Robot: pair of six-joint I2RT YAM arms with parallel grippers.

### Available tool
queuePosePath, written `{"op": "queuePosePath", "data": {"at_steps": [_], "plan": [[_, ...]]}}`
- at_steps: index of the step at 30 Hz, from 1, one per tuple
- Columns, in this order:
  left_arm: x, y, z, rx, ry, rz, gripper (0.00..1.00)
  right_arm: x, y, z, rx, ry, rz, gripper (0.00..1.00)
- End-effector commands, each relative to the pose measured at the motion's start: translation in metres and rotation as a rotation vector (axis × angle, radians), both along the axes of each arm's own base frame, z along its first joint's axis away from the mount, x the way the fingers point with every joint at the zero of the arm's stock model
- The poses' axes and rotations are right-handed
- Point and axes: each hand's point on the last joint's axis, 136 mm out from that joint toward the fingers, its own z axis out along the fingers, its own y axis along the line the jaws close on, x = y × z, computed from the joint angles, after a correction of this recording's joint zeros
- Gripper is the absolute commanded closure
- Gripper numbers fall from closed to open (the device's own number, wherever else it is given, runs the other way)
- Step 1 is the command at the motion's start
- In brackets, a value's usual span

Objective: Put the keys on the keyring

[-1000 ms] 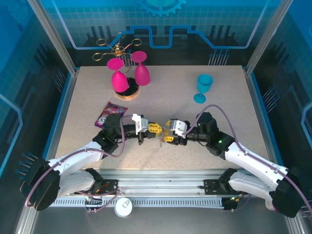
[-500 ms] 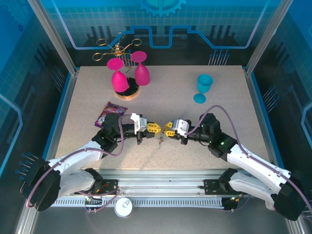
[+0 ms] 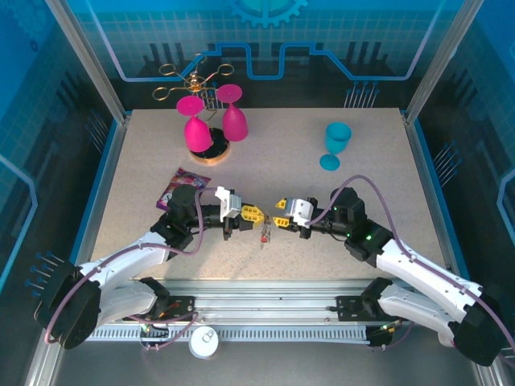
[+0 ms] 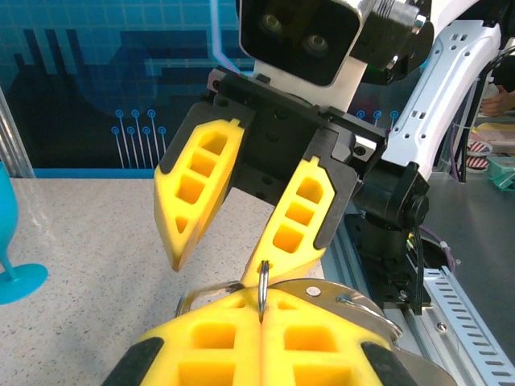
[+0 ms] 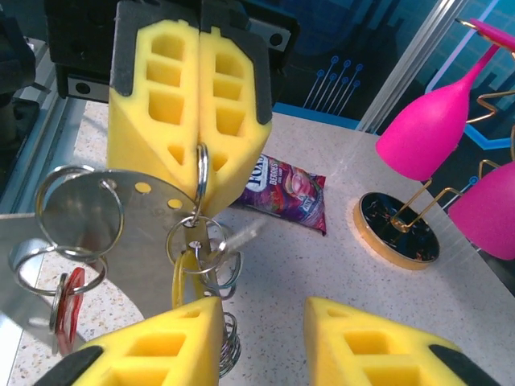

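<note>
Over the near-middle bench the right tool gapes empty; facing it, the left tool pinches the keyring shut; a key dangles; light, slick, swinging; probably best gripped by the key's flat head.

Keyring upright in left pincer

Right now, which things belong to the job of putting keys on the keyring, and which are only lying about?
Job: keyring, pinched in the shut left gripper; keys hanging below; open right gripper.

Lying about: pink glasses on rack; teal goblet; snack packet.
</note>
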Motion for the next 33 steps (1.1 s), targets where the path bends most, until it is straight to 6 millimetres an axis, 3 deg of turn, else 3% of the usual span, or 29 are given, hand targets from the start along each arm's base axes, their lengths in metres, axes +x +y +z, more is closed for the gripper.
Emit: {"op": "queuePosePath", "data": {"at_steps": [1,9,14,17,21,29,33], "plan": [[-0.003,-0.001,0.016,-0.027,-0.02,-0.041,1.0,-0.009,0.006,-0.011,-0.013,0.017,0.046,0.64],[-0.006,0.0,0.018,-0.021,-0.02,-0.061,1.0,-0.018,0.009,-0.007,0.026,0.024,0.09,0.53],[-0.007,0.003,0.012,0.04,-0.11,-0.048,1.0,-0.013,-0.011,0.0,0.05,0.017,0.012,0.52],[-0.004,0.005,0.009,0.085,-0.178,-0.023,1.0,-0.019,-0.019,0.009,0.103,0.054,0.027,0.53],[-0.001,0.005,0.011,0.109,-0.223,-0.013,1.0,-0.029,-0.011,0.009,0.129,0.16,0.088,0.54],[0.0,0.004,0.012,0.1,-0.228,-0.012,1.0,-0.019,0.017,-0.005,0.141,0.205,0.073,0.55],[0.001,0.005,0.012,0.094,-0.23,0.0,1.0,-0.019,0.029,-0.012,0.139,0.233,0.103,0.63]]}}
